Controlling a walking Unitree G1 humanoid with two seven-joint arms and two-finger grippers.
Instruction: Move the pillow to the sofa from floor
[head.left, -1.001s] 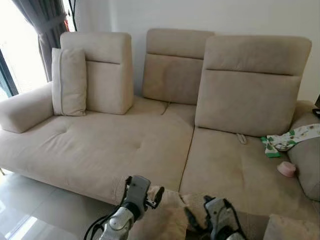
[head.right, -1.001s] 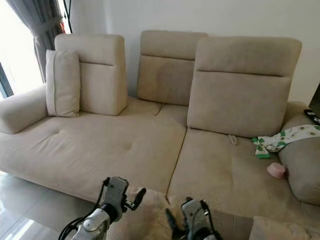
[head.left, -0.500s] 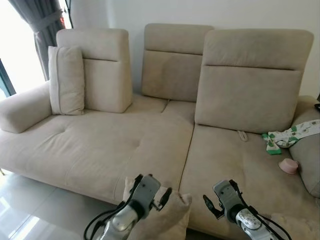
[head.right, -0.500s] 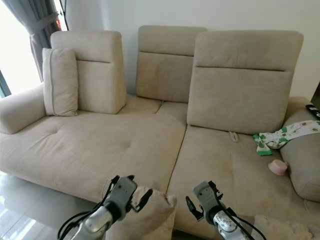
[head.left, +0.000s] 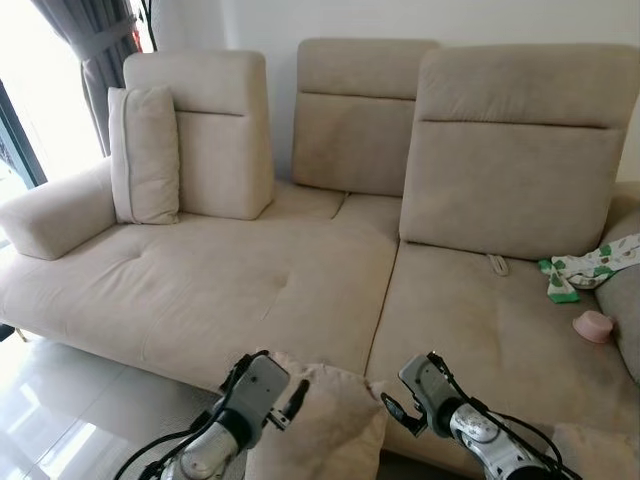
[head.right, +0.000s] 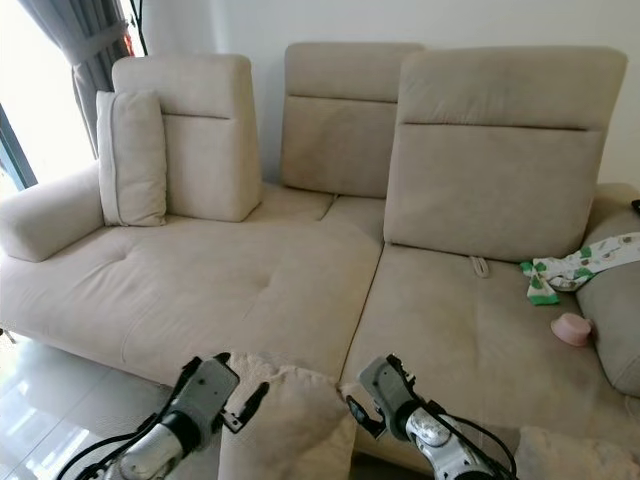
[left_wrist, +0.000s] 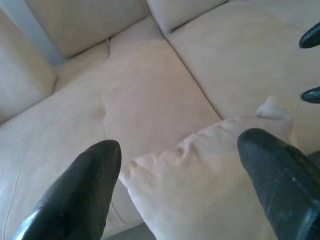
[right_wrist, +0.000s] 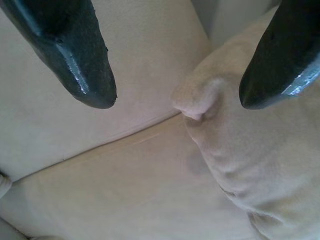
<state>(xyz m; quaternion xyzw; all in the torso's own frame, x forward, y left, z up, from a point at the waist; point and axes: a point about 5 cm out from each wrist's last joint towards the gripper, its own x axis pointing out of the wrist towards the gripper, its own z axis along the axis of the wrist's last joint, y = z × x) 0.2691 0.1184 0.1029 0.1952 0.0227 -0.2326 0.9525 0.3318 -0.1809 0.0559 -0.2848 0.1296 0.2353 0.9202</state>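
Beige pillow at the front edge of the sofa — between the left gripper and right gripper, both spread apart, neither clasping it.

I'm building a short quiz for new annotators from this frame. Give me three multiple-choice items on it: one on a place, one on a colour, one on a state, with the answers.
1. Where is the pillow that the robot is moving?
A. Between the two grippers, at the sofa's front edge
B. Against the sofa's backrest
C. On the far armrest

2. What colour is the small bowl on the seat?
A. Blue
B. Pink
C. Black

3. How does the left gripper stand?
A. Shut on nothing
B. Open, fingers on either side of the pillow
C. Shut on the patterned cloth

Answers: 1 A, the head views show it between the left gripper and right gripper. 2 B, it looks pink beside the green-patterned cloth. 3 B, the left wrist view shows the fingers wide apart around the pillow.
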